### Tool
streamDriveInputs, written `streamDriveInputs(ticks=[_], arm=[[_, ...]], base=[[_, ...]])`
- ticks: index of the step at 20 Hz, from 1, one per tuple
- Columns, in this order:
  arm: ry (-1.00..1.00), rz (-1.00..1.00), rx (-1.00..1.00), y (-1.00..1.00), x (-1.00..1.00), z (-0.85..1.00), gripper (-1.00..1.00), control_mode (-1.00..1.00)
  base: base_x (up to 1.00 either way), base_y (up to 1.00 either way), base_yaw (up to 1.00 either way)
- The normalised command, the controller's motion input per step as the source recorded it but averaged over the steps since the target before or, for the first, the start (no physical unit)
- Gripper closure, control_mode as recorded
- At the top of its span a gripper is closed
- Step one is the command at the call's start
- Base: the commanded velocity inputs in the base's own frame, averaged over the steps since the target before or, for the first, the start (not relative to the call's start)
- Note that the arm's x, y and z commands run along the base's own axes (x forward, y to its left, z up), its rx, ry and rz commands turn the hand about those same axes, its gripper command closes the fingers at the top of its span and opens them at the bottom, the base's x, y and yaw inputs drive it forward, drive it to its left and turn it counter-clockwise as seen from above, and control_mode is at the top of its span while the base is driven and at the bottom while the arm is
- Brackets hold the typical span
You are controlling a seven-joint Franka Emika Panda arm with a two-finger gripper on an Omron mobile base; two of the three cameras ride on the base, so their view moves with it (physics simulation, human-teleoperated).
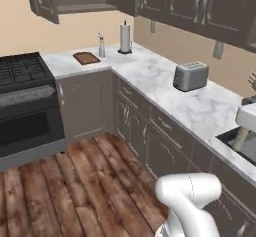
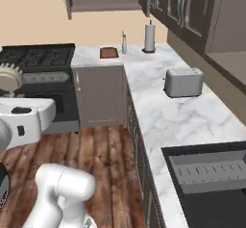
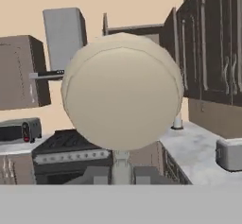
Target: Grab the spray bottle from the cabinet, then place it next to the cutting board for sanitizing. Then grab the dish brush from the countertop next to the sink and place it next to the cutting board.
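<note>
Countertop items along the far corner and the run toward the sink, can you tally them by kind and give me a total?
Cutting board: 1
Spray bottle: 1
Paper towel roll: 1
Toaster: 1
Total on the countertop: 4
Off the counter: dish brush: 1, held between the fingers.

countertop (image 1: 150, 76): veined white marble, smooth | toaster (image 1: 190, 75): brushed metal | floor (image 1: 75, 181): rough wood planks

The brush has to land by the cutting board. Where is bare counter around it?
Bare marble lies left of the cutting board, toward the stove. Its right side is crowded: spray bottle, then paper towel roll. A wider bare stretch runs toward the toaster.
</note>
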Motion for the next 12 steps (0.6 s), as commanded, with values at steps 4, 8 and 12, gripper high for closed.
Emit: streamDriveInputs(ticks=[4,8,12], arm=[[0.00,0.00,0.00,0.00,0.00,0.00,1.00,1.00],[0.00,0.00,0.00,0.00,0.00,0.00,1.00,1.00],[0.00,0.00,0.00,0.00,0.00,0.00,1.00,1.00]], base=[[0.00,0.12,1.00],[0.31,0.54,0.79],[0.98,0.56,0.17]])
